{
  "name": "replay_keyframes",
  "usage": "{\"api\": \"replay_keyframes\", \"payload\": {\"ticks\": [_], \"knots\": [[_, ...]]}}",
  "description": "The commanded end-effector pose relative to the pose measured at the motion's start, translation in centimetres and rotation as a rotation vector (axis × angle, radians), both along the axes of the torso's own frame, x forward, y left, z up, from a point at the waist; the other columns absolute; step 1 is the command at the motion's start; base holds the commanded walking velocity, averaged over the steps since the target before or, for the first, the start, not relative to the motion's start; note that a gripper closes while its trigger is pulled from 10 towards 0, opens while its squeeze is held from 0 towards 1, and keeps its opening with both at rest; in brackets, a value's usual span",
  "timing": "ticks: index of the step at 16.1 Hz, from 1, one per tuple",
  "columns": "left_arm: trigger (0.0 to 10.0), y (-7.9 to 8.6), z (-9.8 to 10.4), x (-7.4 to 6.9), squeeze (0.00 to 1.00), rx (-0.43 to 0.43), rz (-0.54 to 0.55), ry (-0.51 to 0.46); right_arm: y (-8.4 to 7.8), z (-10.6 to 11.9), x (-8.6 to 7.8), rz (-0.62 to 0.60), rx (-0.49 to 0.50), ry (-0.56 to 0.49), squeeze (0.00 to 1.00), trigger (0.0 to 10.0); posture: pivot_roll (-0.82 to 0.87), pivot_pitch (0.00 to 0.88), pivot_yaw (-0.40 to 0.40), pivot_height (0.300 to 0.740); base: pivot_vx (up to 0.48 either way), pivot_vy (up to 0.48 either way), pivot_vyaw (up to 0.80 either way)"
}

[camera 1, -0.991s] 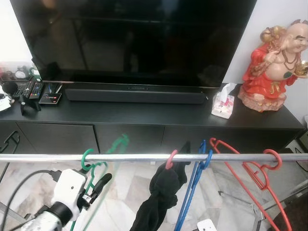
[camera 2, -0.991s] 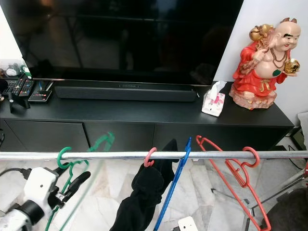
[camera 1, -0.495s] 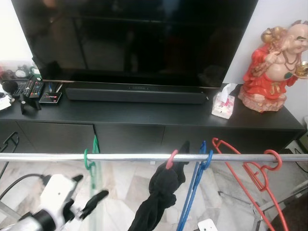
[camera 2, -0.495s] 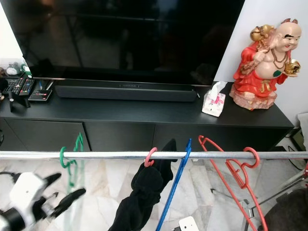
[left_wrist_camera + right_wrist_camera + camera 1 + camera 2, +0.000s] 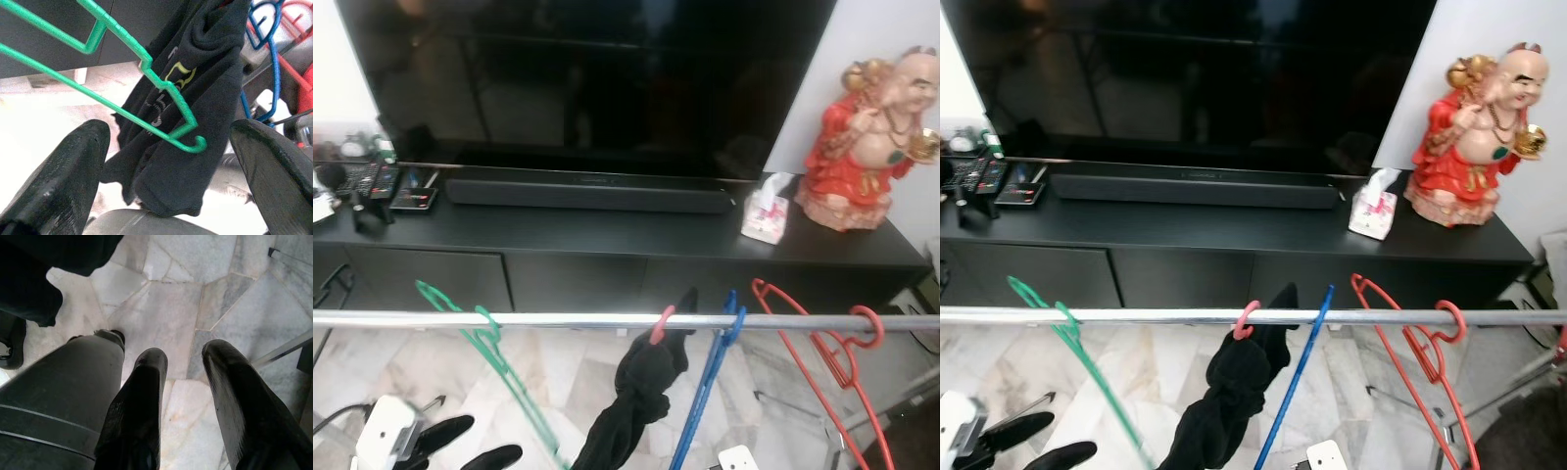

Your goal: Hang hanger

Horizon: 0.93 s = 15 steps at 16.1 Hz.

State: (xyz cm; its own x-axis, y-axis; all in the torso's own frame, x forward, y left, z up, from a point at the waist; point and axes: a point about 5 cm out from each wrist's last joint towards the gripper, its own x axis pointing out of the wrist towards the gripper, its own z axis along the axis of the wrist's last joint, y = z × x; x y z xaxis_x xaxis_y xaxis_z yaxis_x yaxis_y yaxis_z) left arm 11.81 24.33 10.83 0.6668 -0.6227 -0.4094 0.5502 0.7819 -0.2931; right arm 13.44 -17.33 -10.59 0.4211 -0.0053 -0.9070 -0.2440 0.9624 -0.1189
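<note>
hanger (image 5: 489, 367) hooked on rail (image 5: 607, 320), left of frame, long axis slanting down-right | left gripper (image 5: 475, 443) lower left, just below-left of hanger, jaws released | right gripper (image 5: 188, 396) idle, jaws parted

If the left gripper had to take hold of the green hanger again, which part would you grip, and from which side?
Probably the green hanger's thin straight arm sloping down from its hook on the silver rail. The left gripper, open, sits below it, so coming up from beneath on the robot's side seems best. The black garment hangs close on the right, so keep to the hanger's left.
</note>
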Motion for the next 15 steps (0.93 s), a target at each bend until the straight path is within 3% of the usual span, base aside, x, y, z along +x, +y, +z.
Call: {"api": "replay_keyframes", "payload": {"ticks": [1, 2, 3, 5, 7, 9, 10, 11, 13, 14, 15], "knots": [[10.0, 0.7, 0.1, -0.4, 0.0, -0.041, 0.011, 0.024, -0.3, 0.0, 0.0, -0.017, -0.004, -0.003, 0.0, 10.0, 0.06, 0.0, -0.104, 0.74, 0.0, 0.0, 0.0], [10.0, 1.4, -0.8, -1.5, 0.0, 0.0, -0.021, 0.103, -0.2, 0.0, 0.0, -0.019, -0.004, -0.004, 0.0, 10.0, 0.06, 0.0, -0.101, 0.74, 0.0, 0.0, 0.0], [10.0, 1.9, -2.2, -2.7, 0.0, 0.098, -0.066, 0.203, -0.2, 0.0, 0.0, -0.02, -0.004, -0.004, 0.0, 10.0, 0.06, 0.0, -0.101, 0.74, 0.0, 0.0, 0.0], [10.0, 2.2, -4.3, -3.8, 0.0, 0.228, -0.128, 0.292, -0.2, 0.0, -0.1, -0.026, -0.005, -0.005, 0.0, 10.0, 0.06, 0.0, -0.098, 0.74, 0.0, 0.0, 0.0], [10.0, 2.0, -6.3, -3.0, 0.0, 0.322, -0.096, 0.265, -0.2, 0.0, -0.1, -0.033, -0.005, -0.004, 0.0, 10.0, 0.06, 0.0, -0.098, 0.74, 0.0, 0.0, 0.0], [10.0, 2.1, -8.8, -1.2, 0.0, 0.473, -0.008, 0.217, -0.2, 0.0, -0.2, -0.038, -0.005, -0.004, 0.0, 10.0, 0.06, 0.0, -0.099, 0.74, 0.0, 0.0, 0.0], [10.0, 2.1, -9.6, -0.6, 0.0, 0.495, 0.038, 0.204, -0.2, 0.0, -0.2, -0.037, -0.005, -0.003, 0.0, 10.0, 0.06, 0.0, -0.098, 0.74, 0.0, 0.0, 0.0], [10.0, 2.0, -11.5, 0.8, 0.0, 0.571, 0.147, 0.189, -0.2, -0.1, -0.2, -0.042, -0.006, -0.003, 0.0, 10.0, 0.05, 0.0, -0.096, 0.74, 0.0, 0.0, 0.0], [10.0, 1.6, -13.7, 2.0, 0.0, 0.639, 0.246, 0.2, -0.1, -0.1, -0.2, -0.06, -0.005, -0.008, 0.0, 10.0, 0.03, 0.0, -0.091, 0.74, 0.0, 0.0, 0.0], [10.0, 0.6, -15.7, 2.7, 0.0, 0.607, 0.339, 0.25, 0.0, -0.1, -0.2, -0.069, -0.004, -0.011, 0.0, 10.0, 0.03, 0.0, -0.082, 0.74, 0.0, 0.0, 0.0], [10.0, 0.5, -16.0, 2.9, 0.0, 0.616, 0.357, 0.255, 0.0, -0.1, -0.2, -0.074, -0.003, -0.012, 0.0, 10.0, 0.03, 0.0, -0.079, 0.74, 0.0, 0.0, 0.0]]}}
